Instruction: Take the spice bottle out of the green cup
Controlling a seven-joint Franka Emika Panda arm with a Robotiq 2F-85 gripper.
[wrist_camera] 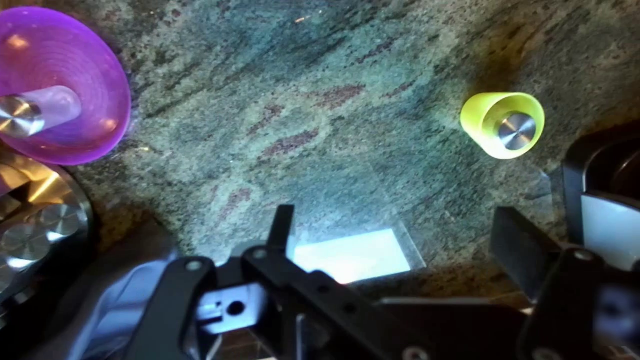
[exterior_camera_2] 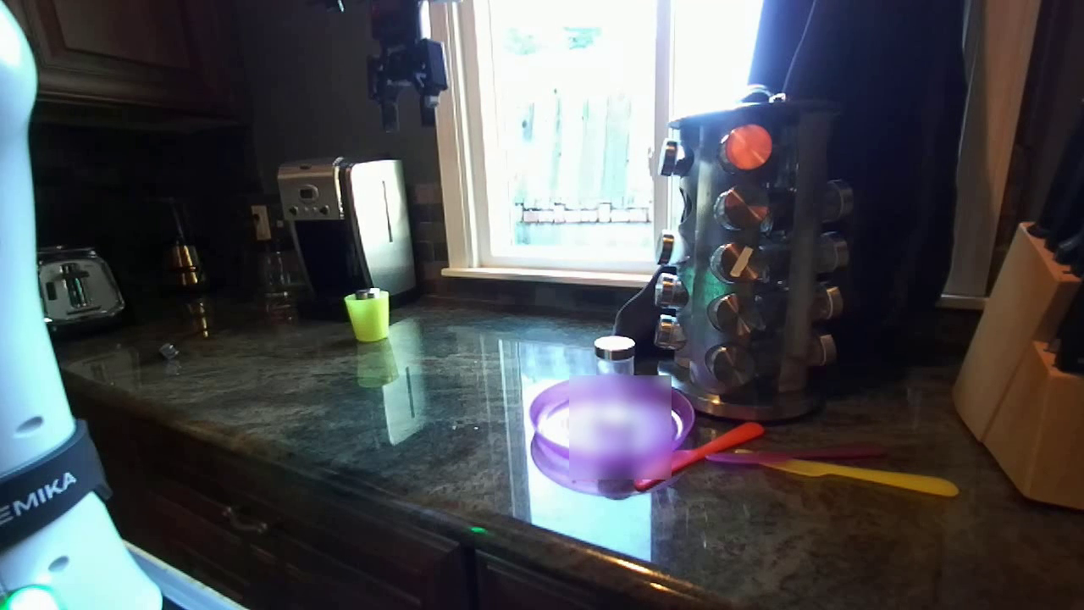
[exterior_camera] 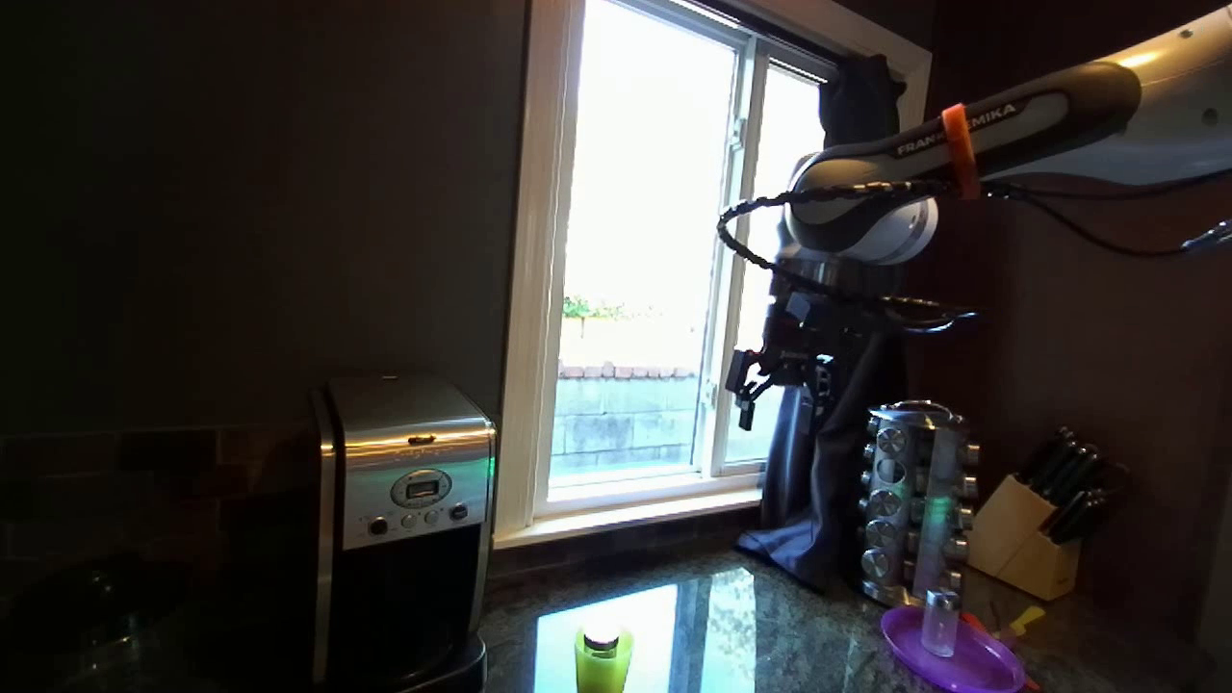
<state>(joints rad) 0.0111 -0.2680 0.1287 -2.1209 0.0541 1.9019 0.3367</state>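
Observation:
The yellow-green cup stands upright on the counter near the coffee maker; it shows in both exterior views (exterior_camera: 602, 676) (exterior_camera_2: 367, 319) and in the wrist view (wrist_camera: 474, 119). A spice bottle with a silver lid (wrist_camera: 517, 131) stands inside it; the lid also shows in both exterior views (exterior_camera: 603, 642) (exterior_camera_2: 367, 293). The cup hides its body. My gripper (wrist_camera: 392, 220) is open and empty, its fingers wide apart. In both exterior views the gripper (exterior_camera: 780, 409) (exterior_camera_2: 412, 114) hangs high above the counter, well away from the cup.
A purple plate (wrist_camera: 95, 60) holds another silver-lidded bottle (exterior_camera: 940, 626). Beside it stand a tall spice rack (exterior_camera_2: 732, 263) and a knife block (exterior_camera: 1025, 544). Coloured plastic knives (exterior_camera_2: 906, 481) lie near the plate. The coffee maker (exterior_camera: 414, 505) stands behind the cup, with a window at the back.

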